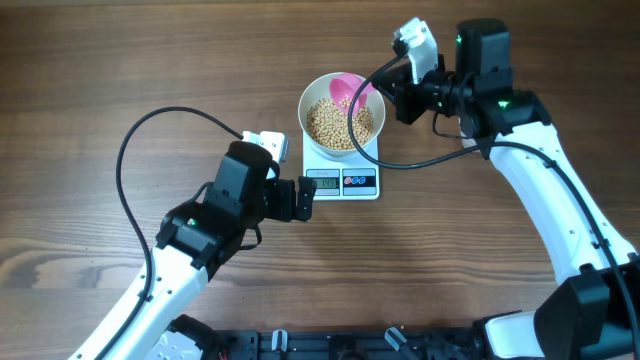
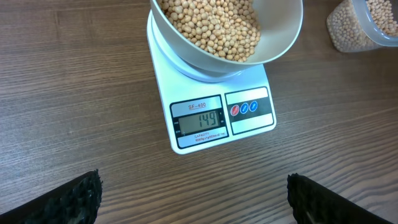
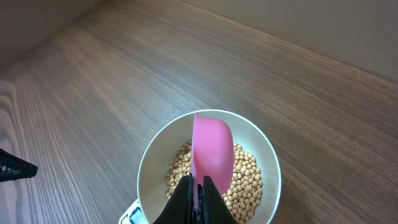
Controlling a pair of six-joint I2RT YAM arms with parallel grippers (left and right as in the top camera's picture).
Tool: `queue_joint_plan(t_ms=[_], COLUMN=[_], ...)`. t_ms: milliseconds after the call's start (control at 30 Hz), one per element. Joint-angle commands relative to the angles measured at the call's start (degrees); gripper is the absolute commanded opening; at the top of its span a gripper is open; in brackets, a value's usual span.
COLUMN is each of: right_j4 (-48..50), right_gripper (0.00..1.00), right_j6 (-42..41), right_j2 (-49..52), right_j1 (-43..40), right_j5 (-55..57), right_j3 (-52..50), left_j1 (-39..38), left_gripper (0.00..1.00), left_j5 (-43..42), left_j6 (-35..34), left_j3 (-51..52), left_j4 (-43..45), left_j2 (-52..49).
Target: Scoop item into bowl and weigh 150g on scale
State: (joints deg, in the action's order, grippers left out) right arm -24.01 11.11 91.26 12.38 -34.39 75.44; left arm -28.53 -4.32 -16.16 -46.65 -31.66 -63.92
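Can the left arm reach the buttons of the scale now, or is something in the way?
Probably yes: the open left gripper faces the scale, whose buttons lie uncovered; only bare table lies between.

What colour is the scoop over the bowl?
The scoop is pink, clearest in the right wrist view.

— White shells on the left arm [image 1: 150,290] and right arm [image 1: 545,190], black joints.
— Black cables [image 1: 121,165] looping off both, small green lights [image 1: 459,41], white camera blocks [image 1: 415,40] at the wrists.

tan beans [image 2: 211,25], white bowl [image 2: 283,43], white scale [image 2: 165,74], pink scoop [image 3: 212,152], wood-grain table [image 1: 120,70]
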Motion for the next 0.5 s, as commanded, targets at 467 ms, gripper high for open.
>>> queue_joint_plan(t_ms=[467], right_j4=[3.5], right_gripper=[0.04], right_j6=[18.9], right_j2=[-1.5], right_j1=[1.1], right_j5=[0.2], right_j3=[0.6], left_j1=[0.3], left_gripper=[1.00], left_j5=[0.5], left_j6=[0.9], left_j3=[-0.2], left_j4=[0.2], left_j2=[-0.2])
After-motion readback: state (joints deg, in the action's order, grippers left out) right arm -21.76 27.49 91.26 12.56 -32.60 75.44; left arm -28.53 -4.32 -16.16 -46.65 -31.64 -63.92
